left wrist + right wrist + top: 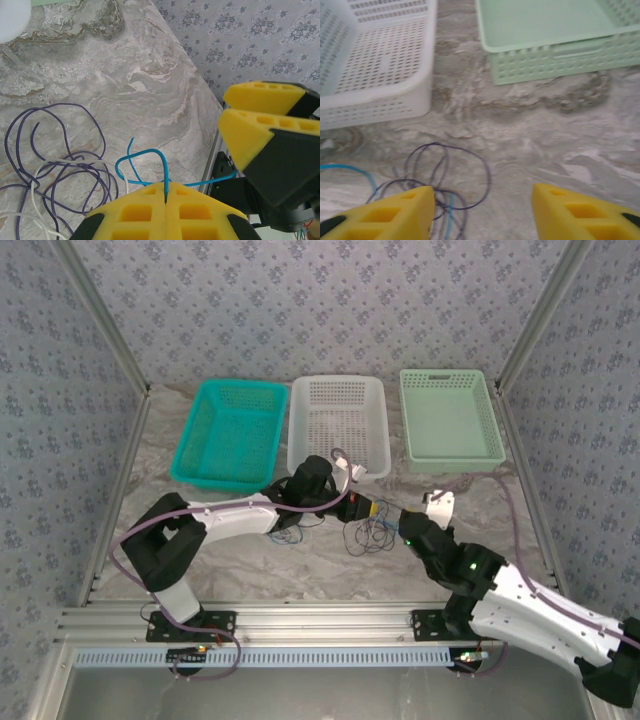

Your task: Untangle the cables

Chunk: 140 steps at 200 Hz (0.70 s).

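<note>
The cables lie in a loose tangle (372, 534) on the marble table, between the two grippers. My left gripper (165, 190) is shut on the blue cable (146, 156), which arches up out of its yellow pads and runs off to the right. The dark cable (67, 150) and the cream cable (34, 194) loop on the table to its left. My right gripper (480, 212) hangs open just above the dark loops (447, 167), with a stretch of blue (350, 169) at its left. From above, the left gripper (362, 510) and right gripper (408, 530) nearly face each other.
Three baskets stand along the back: teal (232, 432), white (340, 426) and pale green (449, 420). The white basket (375, 65) and green basket (545, 45) are just beyond the right gripper. The right arm's yellow fingers (250, 132) crowd the left gripper.
</note>
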### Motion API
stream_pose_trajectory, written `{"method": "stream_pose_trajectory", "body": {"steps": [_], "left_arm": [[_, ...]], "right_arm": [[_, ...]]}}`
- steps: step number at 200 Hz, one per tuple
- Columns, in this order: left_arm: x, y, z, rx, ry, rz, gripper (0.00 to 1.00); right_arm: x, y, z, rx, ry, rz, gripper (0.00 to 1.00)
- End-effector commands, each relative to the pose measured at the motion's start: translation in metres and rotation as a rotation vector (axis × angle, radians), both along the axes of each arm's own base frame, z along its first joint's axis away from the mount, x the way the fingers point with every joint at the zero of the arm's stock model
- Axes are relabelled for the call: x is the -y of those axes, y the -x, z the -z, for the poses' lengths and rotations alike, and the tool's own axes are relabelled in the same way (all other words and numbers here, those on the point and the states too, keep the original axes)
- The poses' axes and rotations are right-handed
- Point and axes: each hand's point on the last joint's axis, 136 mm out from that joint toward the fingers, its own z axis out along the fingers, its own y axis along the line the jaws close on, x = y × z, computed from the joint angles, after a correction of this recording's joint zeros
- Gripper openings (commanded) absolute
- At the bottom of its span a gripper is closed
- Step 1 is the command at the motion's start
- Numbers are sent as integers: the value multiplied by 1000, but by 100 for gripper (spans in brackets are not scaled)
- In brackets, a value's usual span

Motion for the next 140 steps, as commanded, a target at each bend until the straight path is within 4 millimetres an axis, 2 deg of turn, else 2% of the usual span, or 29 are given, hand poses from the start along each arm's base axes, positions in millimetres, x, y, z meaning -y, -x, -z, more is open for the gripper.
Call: {"method": "stream_pose_trajectory", "body": {"steps": [1, 22, 54, 79, 96, 115, 140], "left_arm": [[-3, 3, -23, 62, 36, 5, 0], [-10, -3, -26, 77, 40, -55, 0], [-15, -5, -43, 119, 68, -84, 0], [-20, -1, -61, 174, 88, -69, 0], [-25, 4, -67, 216, 78, -44, 0], [-30, 14, -67, 254, 46, 11, 0], [-40, 20, -51, 278, -50, 45, 0]], "right_arm": [[13, 8, 6, -28, -30, 25, 69], [-4, 6, 5, -20, -68, -69, 77], [-24, 4, 11, -8, -80, -172, 79], [-15, 5, 25, -29, -52, -129, 81], [-14, 6, 26, -26, -55, -133, 83], [-17, 6, 20, -2, -75, -158, 89], [-31, 7, 5, 42, -118, -250, 95]]}}
